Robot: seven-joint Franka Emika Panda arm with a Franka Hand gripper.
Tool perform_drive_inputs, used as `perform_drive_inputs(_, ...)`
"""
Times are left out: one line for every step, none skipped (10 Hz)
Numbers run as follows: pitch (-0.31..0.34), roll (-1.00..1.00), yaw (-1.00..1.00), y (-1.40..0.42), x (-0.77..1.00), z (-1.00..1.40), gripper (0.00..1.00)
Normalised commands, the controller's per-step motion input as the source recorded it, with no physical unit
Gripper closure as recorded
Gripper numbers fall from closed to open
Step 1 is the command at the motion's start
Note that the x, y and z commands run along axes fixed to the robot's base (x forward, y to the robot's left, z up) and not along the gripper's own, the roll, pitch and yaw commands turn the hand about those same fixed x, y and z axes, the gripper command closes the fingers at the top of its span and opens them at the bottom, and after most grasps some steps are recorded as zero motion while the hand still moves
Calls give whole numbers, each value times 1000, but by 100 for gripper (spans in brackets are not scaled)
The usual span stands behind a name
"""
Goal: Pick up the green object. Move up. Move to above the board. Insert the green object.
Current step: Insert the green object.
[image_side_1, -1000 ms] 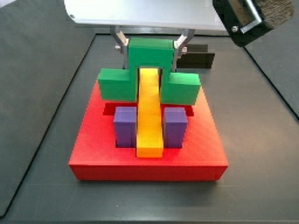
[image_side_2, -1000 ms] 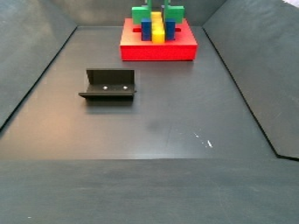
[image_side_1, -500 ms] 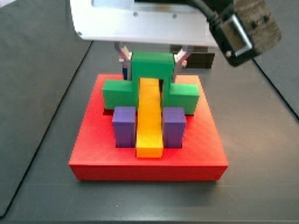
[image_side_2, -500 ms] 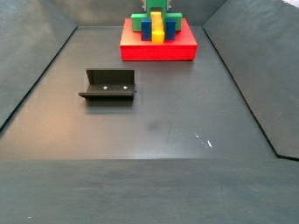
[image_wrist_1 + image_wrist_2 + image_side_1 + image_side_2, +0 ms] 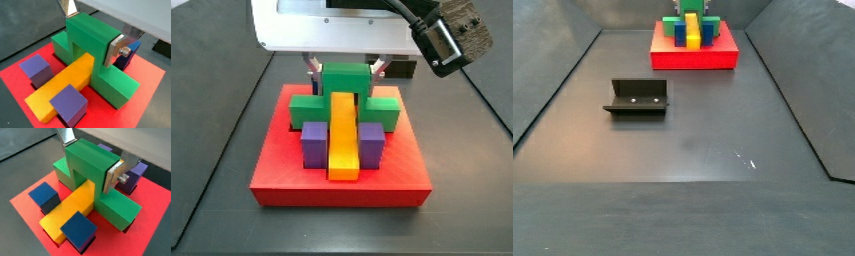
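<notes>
Gripper (image 5: 93,31) clenched the green object's (image 5: 90,40) centre cube, the piece straddling the yellow bar (image 5: 63,86) near the board's (image 5: 148,80) middle. Insertion looked nearly complete; the next move apparently called for final seating, then opening the jaws.

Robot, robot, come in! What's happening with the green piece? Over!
Gripper shut on green object, over the board. Green object straddles yellow bar. Nothing blocking.

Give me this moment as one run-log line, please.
phase: insert | gripper: shut on green object | green object: straddling yellow bar on board
</notes>
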Motion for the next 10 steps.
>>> perform_drive_inputs(-110, -20, 43, 0, -14, -269, 100)
perform_drive_inputs(-94, 0, 11, 0, -9, -269, 100)
perform_drive_inputs(-84, 0, 0, 0, 0, -294, 100)
perform_drive_inputs(-81, 0, 0, 0, 0, -329, 100)
perform_drive_inputs(-100, 0, -3, 0, 0, -391, 100)
perform_drive_inputs(-131, 0, 0, 0, -9, -520, 100)
perform_drive_inputs(-154, 0, 0, 0, 0, -654, 100)
perform_drive_inputs(-170, 47, -6, 0, -6, -683, 100)
perform_drive_inputs(-120, 7, -71, 0, -166, -431, 100)
perform_drive_inputs(-107, 0, -106, 0, -317, -180, 100)
